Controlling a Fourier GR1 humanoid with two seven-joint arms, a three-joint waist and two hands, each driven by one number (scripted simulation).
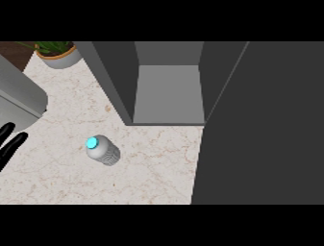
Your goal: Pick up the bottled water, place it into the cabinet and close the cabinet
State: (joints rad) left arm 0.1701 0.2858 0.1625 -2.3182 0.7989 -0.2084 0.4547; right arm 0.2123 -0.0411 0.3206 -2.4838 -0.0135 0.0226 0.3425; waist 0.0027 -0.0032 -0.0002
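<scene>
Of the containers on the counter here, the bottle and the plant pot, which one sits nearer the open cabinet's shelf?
The blue-capped bottled water, out in front of the opening; the plant pot stands apart, outside the cabinet wall at the counter's far edge.

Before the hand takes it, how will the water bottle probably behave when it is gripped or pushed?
The water bottle stands upright on the counter and looks narrow, so a sideways push may tip it. Its round body would probably roll afterwards. The ribbed side could help the grip.
</scene>
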